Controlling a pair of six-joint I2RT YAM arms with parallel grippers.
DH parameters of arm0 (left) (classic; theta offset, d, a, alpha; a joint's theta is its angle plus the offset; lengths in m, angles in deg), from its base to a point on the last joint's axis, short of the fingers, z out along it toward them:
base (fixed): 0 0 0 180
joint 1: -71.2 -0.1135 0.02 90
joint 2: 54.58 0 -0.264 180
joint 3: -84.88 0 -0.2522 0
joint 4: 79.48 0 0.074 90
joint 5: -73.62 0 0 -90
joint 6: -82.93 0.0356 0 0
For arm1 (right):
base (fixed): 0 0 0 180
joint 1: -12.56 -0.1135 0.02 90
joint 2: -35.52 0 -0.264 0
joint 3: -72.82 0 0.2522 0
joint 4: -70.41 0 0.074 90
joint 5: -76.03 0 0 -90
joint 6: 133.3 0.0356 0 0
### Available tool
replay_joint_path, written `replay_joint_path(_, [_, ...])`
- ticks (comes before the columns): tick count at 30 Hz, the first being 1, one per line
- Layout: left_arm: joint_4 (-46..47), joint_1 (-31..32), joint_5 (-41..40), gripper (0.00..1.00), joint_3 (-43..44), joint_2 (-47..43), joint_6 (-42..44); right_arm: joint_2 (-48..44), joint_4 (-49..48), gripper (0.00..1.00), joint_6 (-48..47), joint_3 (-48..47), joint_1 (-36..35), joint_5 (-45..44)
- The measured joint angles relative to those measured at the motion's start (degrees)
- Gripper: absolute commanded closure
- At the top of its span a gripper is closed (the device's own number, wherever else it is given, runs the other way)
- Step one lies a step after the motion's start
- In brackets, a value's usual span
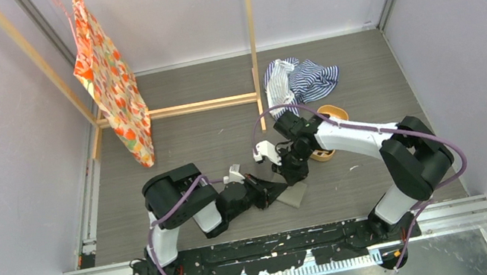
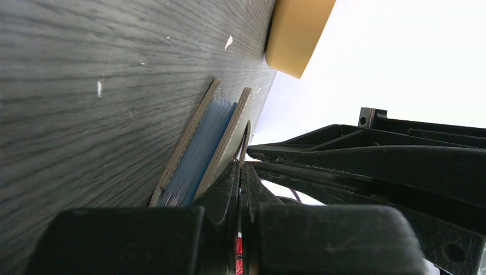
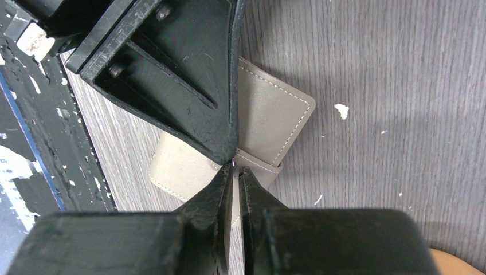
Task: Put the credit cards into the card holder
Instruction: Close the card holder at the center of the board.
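The grey-taupe card holder [image 1: 296, 194] lies on the table between my two grippers. In the left wrist view it shows edge-on [image 2: 172, 172], and the pale blue edges of the clear plastic sleeves sit between its two flaps. My left gripper [image 2: 242, 163] is shut on the upper flap; it also shows in the top view [image 1: 278, 189]. In the right wrist view the card holder [image 3: 275, 109] lies folded. My right gripper [image 3: 235, 169] is shut at its closing tab, tip to tip with the left fingers [image 3: 172, 74]. My right gripper also shows from above [image 1: 293, 172].
An oval orange-tan tray [image 1: 330, 133] stands just behind the right gripper and shows in the left wrist view [image 2: 298, 34]. A striped cloth [image 1: 302, 80] lies further back. A patterned bag [image 1: 110, 78] hangs from a wooden frame [image 1: 253, 37] at the back left.
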Motion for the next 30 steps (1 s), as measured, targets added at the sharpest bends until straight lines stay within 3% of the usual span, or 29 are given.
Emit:
replay_joint_path(14, [1.07, 0.00, -0.35, 0.73, -0.85, -0.33, -1.03, 1.51, 1.22, 0.86, 1.75, -1.55, -1.99, -4.26])
replay_joint_path(22, [-0.76, 0.00, -0.63, 0.74, -1.60, -2.51, -0.57, 2.14, 1.44, 0.86, 2.97, -2.16, -2.01, -4.59])
replay_joint_path(30, [-11.21, -0.07, -0.85, 0.77, -2.21, -9.90, 3.43, 3.21, 1.29, 0.86, 3.61, -3.17, -2.14, -3.93])
